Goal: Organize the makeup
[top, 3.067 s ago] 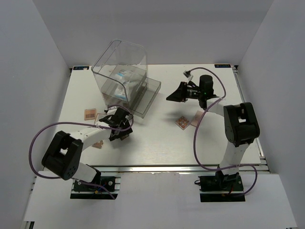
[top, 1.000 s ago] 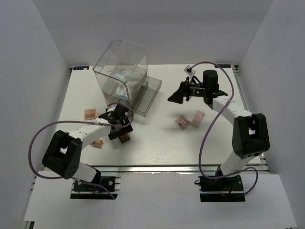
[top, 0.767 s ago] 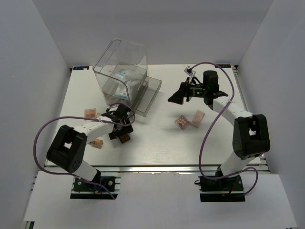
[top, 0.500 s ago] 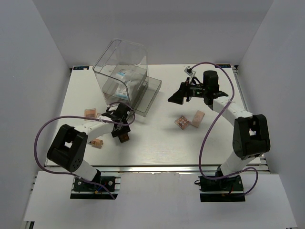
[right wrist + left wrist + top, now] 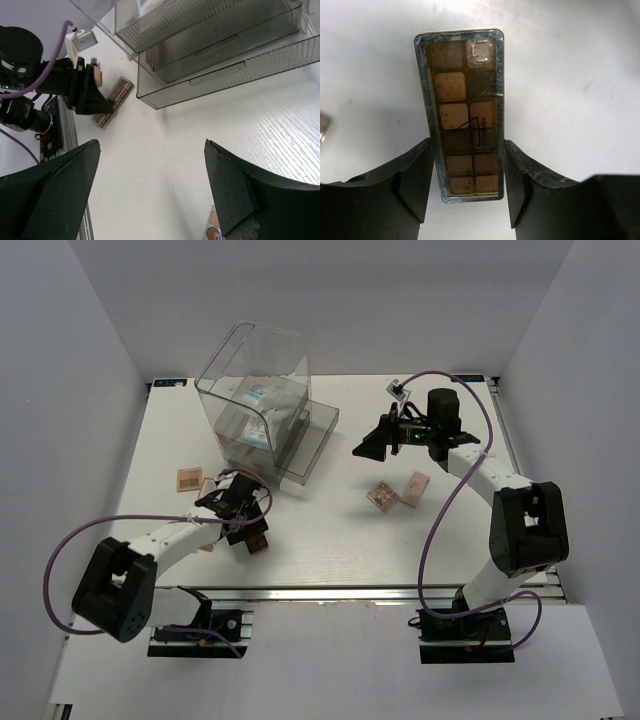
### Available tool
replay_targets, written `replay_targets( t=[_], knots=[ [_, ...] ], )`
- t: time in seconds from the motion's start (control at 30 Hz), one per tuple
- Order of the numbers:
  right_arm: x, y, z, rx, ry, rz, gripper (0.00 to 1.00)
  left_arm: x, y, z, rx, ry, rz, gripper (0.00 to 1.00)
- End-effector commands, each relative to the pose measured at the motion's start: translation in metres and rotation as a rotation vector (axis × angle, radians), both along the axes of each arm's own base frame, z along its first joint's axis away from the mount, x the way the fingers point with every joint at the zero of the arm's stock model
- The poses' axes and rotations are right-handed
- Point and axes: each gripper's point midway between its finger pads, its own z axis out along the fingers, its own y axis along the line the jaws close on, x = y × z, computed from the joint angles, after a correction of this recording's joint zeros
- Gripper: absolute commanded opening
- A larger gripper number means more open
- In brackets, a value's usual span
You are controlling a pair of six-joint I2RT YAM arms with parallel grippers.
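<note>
My left jaws are clamped on the long edges of a brown eyeshadow palette (image 5: 465, 100), one finger (image 5: 415, 180) pressed against each side. From the wrist view I cannot tell whether it rests on the white surface (image 5: 330, 540) or hangs just above it. It sits toward the front left, in front of the clear drawer box (image 5: 255, 370), which has a drawer pulled out. My right jaws hang wide open with nothing between them, to the right of that box. Nearer me lie a second brownish palette (image 5: 381, 496) and a pink palette (image 5: 413, 487), side by side. Another palette (image 5: 189, 479) lies left of the box, and a white-and-blue packet (image 5: 258, 400) shows inside it.
</note>
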Motion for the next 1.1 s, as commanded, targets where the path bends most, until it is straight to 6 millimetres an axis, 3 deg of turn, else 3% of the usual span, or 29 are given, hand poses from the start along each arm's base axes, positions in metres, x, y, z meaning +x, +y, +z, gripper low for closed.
replay_targets(
  t=[0.0, 0.13, 0.3, 0.37, 0.47, 0.5, 0.57, 0.73, 0.77, 0.93, 0.97, 1.0, 1.07],
  knots=[
    [-0.003, 0.002, 0.029, 0.028, -0.102, 0.031, 0.89, -0.009, -0.01, 0.023, -0.085, -0.037, -0.034, 0.1],
    [-0.002, 0.002, 0.03, 0.028, -0.108, 0.03, 0.89, -0.011, -0.029, 0.056, -0.171, -0.144, -0.13, 0.03],
    [-0.001, 0.002, 0.029, 0.027, -0.108, 0.031, 0.89, -0.025, -0.067, 0.102, -0.285, -0.314, -0.365, 0.02],
    [0.0, 0.002, 0.03, 0.025, -0.116, 0.029, 0.89, -0.034, -0.08, 0.112, -0.307, -0.344, -0.441, 0.01],
    [0.0, 0.0, 0.031, 0.01, -0.141, 0.029, 0.89, -0.041, -0.098, 0.126, -0.291, -0.365, -0.573, 0.0],
    [0.0, 0.0, 0.033, 0.005, -0.154, 0.029, 0.89, -0.037, -0.105, 0.144, -0.286, -0.399, -0.594, 0.0],
    [0.001, -0.003, 0.028, -0.023, -0.17, 0.017, 0.89, -0.031, -0.116, 0.151, -0.226, -0.412, -0.665, 0.0],
    [0.004, -0.017, 0.028, -0.053, -0.196, -0.041, 0.89, 0.021, -0.138, 0.194, -0.059, -0.468, -0.725, 0.0],
    [0.005, -0.022, 0.029, -0.056, -0.196, -0.058, 0.89, 0.043, -0.152, 0.207, -0.025, -0.487, -0.751, 0.0],
    [0.003, -0.038, 0.023, -0.077, -0.205, -0.088, 0.89, 0.107, -0.173, 0.213, 0.118, -0.467, -0.776, 0.0],
    [0.004, -0.042, 0.023, -0.079, -0.205, -0.099, 0.9, 0.127, -0.172, 0.23, 0.156, -0.511, -0.752, 0.0],
    [0.003, -0.044, 0.024, -0.079, -0.207, -0.103, 0.89, 0.14, -0.174, 0.214, 0.2, -0.473, -0.751, 0.0],
    [0.002, -0.048, 0.02, -0.081, -0.2, -0.112, 0.89, 0.166, -0.166, 0.217, 0.281, -0.489, -0.715, 0.0]
  ],
)
